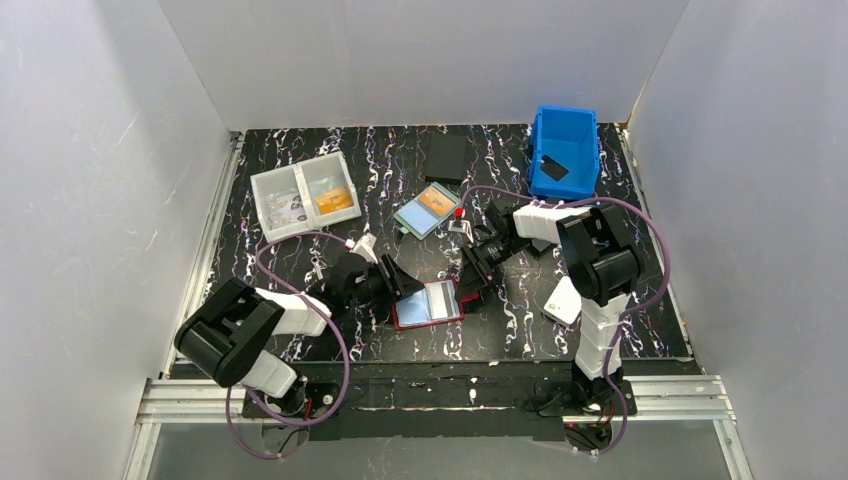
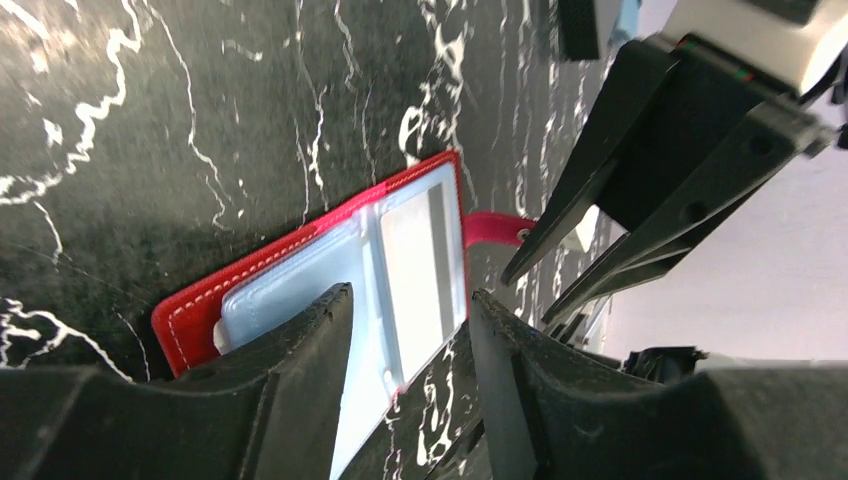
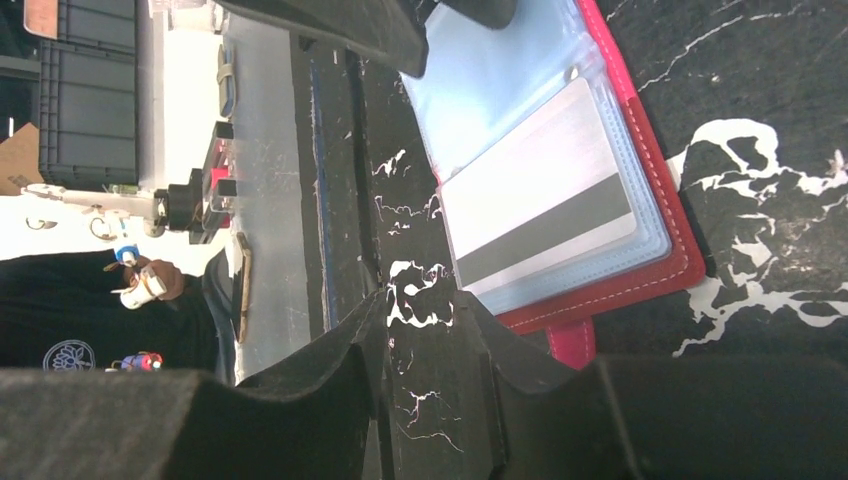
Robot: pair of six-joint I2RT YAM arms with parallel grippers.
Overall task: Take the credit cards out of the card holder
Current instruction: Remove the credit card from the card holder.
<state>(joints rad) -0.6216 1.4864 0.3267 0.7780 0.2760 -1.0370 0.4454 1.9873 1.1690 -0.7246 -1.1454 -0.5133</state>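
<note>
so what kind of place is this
Probably a robot lab test cell: plain white walls box in a black marbled table, the left arm and right arm are bolted to an aluminium rail at its near edge, and a blue bin stands at the back.

The left hand [image 1: 398,285] and right hand [image 1: 468,283] hem in the card holder [image 1: 428,306] on either side; the worktop [image 1: 440,345] on its near side lies free.

Bright even overhead light, soft shadows
</note>
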